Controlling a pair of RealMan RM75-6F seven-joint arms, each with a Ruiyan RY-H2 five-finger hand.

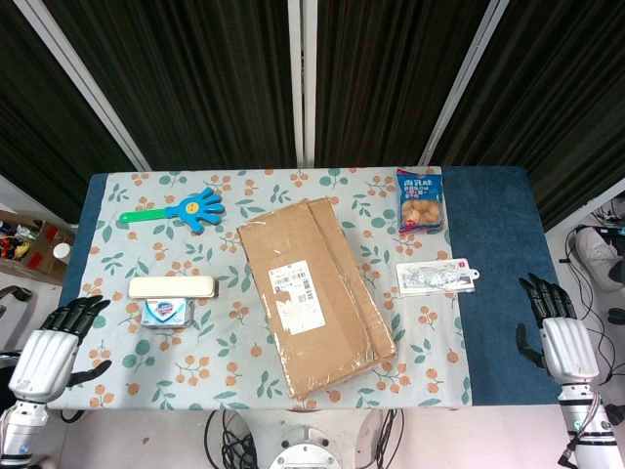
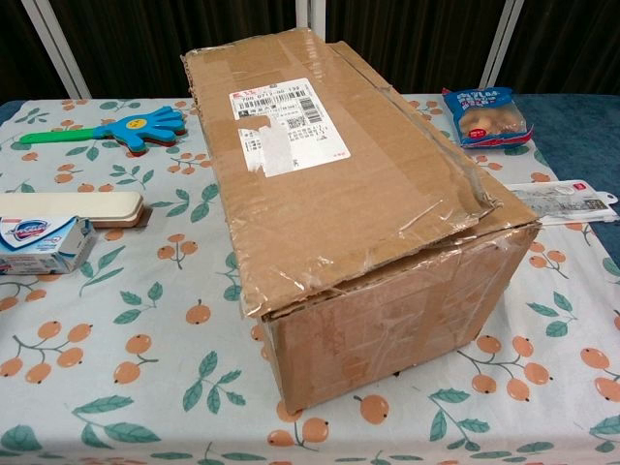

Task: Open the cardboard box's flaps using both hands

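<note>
A brown cardboard box (image 1: 314, 293) lies in the middle of the table, its top flaps down and a white shipping label (image 2: 286, 118) stuck on top. In the chest view the box (image 2: 358, 213) fills the centre, and its near flap edge is torn and slightly lifted. My left hand (image 1: 57, 344) hangs off the table's left edge, fingers spread, holding nothing. Off the right edge is my right hand (image 1: 555, 327), also empty with fingers apart. Both hands are well clear of the box and show only in the head view.
A blue hand-shaped clapper (image 1: 181, 210) lies at the back left. A cream case (image 1: 173, 286) and a soap box (image 1: 165, 313) sit left of the cardboard box. A snack bag (image 1: 421, 201) and a flat white packet (image 1: 436, 277) lie on its right.
</note>
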